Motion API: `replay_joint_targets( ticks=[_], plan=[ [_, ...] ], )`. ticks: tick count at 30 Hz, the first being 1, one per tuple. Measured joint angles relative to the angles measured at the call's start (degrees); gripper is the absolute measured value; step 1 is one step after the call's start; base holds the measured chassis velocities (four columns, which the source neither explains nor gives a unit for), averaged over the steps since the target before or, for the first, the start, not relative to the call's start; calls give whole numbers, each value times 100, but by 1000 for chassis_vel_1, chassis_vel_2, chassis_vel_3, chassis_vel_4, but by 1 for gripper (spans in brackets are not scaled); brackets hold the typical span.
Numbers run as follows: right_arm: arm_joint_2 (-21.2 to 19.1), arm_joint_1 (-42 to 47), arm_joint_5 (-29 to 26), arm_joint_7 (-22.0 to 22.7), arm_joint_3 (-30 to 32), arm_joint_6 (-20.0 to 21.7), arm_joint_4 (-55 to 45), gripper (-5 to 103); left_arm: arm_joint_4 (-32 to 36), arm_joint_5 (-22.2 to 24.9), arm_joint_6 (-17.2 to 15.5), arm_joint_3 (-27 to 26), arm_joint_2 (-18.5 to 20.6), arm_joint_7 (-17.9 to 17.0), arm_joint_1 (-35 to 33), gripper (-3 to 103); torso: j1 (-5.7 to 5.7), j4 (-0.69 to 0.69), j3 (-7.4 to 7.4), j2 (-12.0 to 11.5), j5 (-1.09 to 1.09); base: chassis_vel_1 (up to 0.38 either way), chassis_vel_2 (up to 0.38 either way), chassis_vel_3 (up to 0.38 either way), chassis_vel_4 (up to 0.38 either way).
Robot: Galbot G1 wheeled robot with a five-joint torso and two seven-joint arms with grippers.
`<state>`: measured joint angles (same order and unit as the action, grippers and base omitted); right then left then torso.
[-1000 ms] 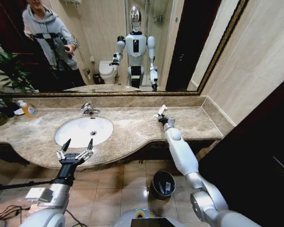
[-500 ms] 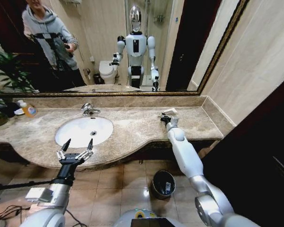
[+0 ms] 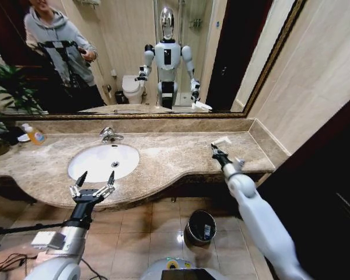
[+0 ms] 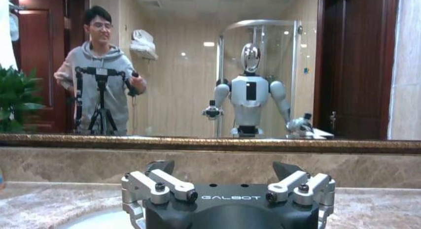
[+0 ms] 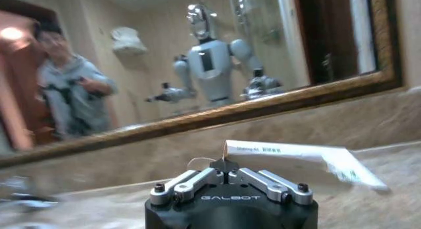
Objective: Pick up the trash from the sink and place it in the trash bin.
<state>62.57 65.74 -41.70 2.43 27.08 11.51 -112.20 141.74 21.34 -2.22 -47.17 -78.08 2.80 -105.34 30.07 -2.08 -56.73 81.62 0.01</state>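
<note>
My right gripper (image 3: pixel 217 149) hangs over the right part of the brown marble counter, shut on a piece of trash, a flat white tube (image 3: pixel 222 140) with blue marks. From the right wrist, the tube (image 5: pixel 296 158) sticks out sideways from the shut fingertips of the right gripper (image 5: pixel 226 165). The white oval sink (image 3: pixel 99 158) lies at the left under its chrome faucet (image 3: pixel 109 135). My left gripper (image 3: pixel 93 185) stays open at the sink's front rim, holding nothing. The left wrist view shows the left gripper (image 4: pixel 224 168) with its fingers spread. The black trash bin (image 3: pixel 200 226) stands on the floor below the counter.
A bottle with a yellow-orange label (image 3: pixel 32 135) stands at the counter's back left beside a plant (image 3: pixel 3 99). A wide mirror runs along the back wall, and a side wall closes the counter's right end. Tiled floor surrounds the bin.
My right arm has swung to the right and back toward me along the counter, carrying the white tube. The left arm has not moved.
</note>
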Motion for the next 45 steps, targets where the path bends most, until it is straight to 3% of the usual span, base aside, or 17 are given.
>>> replay_joint_targets(
  ticks=[6,16,27,32,45],
  plan=[
    [-15,689,-584,193,100,211,-826,0,0,0,0,0,-1,0,0,100,0,-4,0,0,-1,0,0,0,0],
    [387,2207,-1145,231,1017,284,-1712,0,0,0,0,0,-1,0,0,100,1,-3,0,0,-2,0,0,0,0],
    [1032,3494,-1137,-133,1459,94,-1952,0,0,0,0,0,-1,0,0,100,1,-3,-1,-1,-2,0,0,0,0],
    [1396,3733,-591,-309,1171,-211,-1446,0,0,0,0,0,-1,0,0,100,1,-3,-1,-1,-2,0,0,0,0],
    [1709,3471,-39,-501,427,-571,372,0,0,0,0,0,-1,0,0,100,1,-3,-1,-1,-2,0,0,0,0]
  ],
)
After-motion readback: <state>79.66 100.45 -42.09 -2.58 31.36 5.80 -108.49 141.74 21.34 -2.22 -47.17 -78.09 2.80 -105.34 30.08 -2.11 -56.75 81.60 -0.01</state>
